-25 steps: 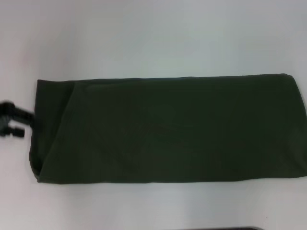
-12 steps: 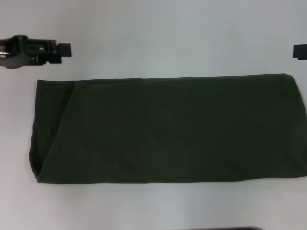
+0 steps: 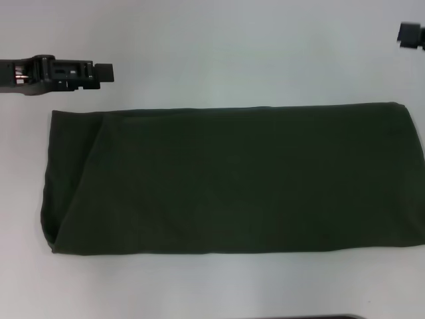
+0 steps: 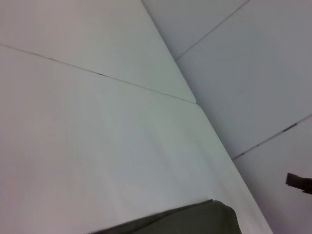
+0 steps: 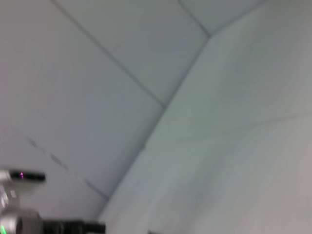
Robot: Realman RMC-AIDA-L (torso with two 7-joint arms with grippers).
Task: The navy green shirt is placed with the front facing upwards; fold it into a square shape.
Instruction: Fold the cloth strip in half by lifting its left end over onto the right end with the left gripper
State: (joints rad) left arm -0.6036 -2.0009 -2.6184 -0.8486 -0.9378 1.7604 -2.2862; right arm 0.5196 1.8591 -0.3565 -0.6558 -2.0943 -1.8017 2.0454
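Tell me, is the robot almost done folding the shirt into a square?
Partly. The navy green shirt already lies as a long flat band on the white table, no sleeves or lettering showing. Right now nothing holds it: the left pincer hovers past its far left corner, and the right pincer is just visible past the far right corner. What is left is probably folding the band's ends over to make a square.

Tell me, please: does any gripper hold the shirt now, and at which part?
Nothing is held. The left gripper is beyond the far left corner of the shirt, apart from it. The right gripper is near the far right corner, also apart.
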